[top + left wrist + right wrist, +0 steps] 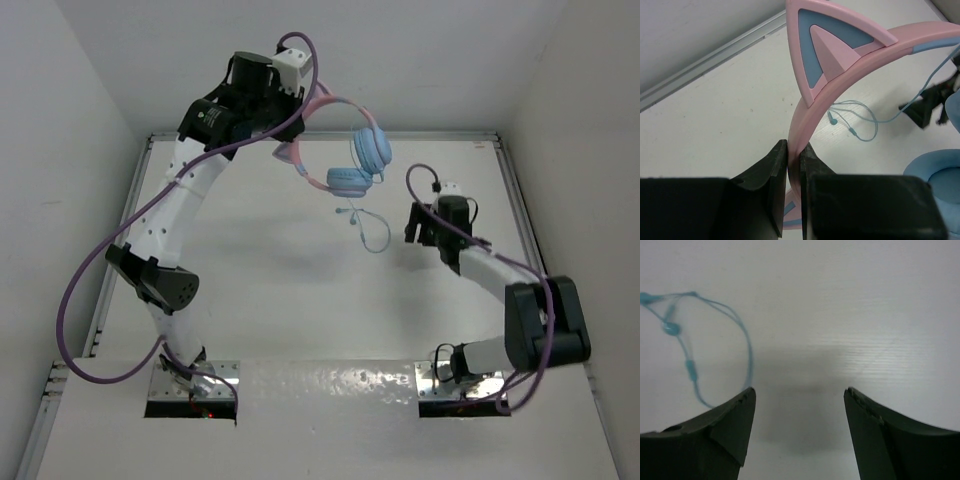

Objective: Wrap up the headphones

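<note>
Two arms in play, and the left one has the prize. The left claw [794,150] is clamped tight on the pink headband [805,115] of the headphones [352,165], its pads pinching the band from both sides just below a cat-ear point [832,47].

From the top view the headphones hang in the air above the far side of the table [250,270]. The headband arcs out from the raised claw, and the two light blue ear cups [372,148] dangle close together at its low end. The thin pale blue cable [368,228] drops from the cups and lies in loose loops on the table beneath them.

Over on the other side, the right claw [799,392] sits low over the table, spread wide, with only bare table between its fingers. In its wrist view the cable's loop curls just ahead and slips behind the tip of the finger on the left of that view; whether they touch cannot be told.

A thick purple robot cable [75,290] sweeps wide around the left arm.
</note>
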Robot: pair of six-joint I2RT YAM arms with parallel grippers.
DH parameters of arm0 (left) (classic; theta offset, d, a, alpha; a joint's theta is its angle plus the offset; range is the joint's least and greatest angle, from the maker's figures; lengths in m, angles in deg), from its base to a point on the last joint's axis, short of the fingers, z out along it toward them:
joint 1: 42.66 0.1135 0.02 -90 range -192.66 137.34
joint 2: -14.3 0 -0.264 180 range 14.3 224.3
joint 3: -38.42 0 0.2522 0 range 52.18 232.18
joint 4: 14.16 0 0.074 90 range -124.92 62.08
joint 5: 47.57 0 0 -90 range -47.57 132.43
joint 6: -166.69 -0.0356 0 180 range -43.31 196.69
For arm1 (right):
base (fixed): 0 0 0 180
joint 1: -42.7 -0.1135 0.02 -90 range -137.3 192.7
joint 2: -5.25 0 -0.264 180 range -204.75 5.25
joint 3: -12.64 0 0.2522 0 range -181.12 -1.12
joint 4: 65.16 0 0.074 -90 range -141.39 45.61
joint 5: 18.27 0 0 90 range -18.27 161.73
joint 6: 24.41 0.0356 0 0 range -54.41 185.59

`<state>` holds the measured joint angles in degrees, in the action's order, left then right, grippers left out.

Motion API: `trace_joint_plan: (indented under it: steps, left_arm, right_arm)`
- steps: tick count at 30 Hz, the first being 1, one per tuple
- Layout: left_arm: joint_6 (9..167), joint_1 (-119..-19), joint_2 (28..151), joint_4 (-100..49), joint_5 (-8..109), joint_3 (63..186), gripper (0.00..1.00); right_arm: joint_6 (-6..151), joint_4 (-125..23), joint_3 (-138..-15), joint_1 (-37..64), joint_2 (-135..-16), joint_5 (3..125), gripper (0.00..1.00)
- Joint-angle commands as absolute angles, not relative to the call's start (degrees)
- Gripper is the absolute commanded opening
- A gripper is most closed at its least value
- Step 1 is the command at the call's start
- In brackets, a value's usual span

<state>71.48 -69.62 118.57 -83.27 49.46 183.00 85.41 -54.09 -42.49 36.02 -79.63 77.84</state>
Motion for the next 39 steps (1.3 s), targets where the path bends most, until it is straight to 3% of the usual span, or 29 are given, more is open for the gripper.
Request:
trace_joint_plan:
  steps: [1,3,4,8,13,22,28,32,36,39]
  left_arm:
    - [76.16,-69.29,118.27,-77.05,47.80,186.21,0.00]
    - [78.16,-69.12,118.62,-76.96,45.07,186.04,0.00]
    - [79.40,-68.77,118.80,-76.79,44.28,185.95,0.00]
    - [81.78,-68.59,119.59,-76.43,42.69,185.77,0.00]
    - [82.76,-68.59,120.29,-75.91,42.69,188.05,0.00]
    - [82.05,-68.50,120.12,-75.64,39.62,189.73,0.00]
    - [82.05,-68.33,120.73,-75.38,38.03,192.45,0.00]
    - [82.31,-67.97,121.17,-75.55,38.82,192.54,0.00]
    - [82.67,-67.45,121.79,-75.64,39.09,193.33,0.00]
    - [83.10,-67.01,122.23,-75.64,39.70,193.33,0.00]
  right_arm:
    - [81.68,-78.57,-27.45,35.23,-69.13,68.40,0.72]
    - [79.84,-97.08,-16.57,33.39,-64.21,69.09,0.76]
    - [77.74,-98.92,-15.20,31.90,-63.49,70.14,0.76]
    - [58.58,-88.94,-20.10,20.23,-65.84,72.79,0.77]
    - [56.81,-98.76,-22.56,17.48,-73.92,66.64,0.77]
    - [52.75,-94.98,-37.06,13.43,-90.98,64.61,0.77]
    - [56.89,-95.17,-45.50,13.61,-100.12,80.59,0.76]
    - [57.86,-88.07,-51.38,13.70,-103.82,80.18,0.71]
    - [58.65,-83.75,-54.64,13.61,-105.93,74.03,0.59]
    - [58.74,-81.46,-56.14,13.61,-107.16,73.67,0.43]
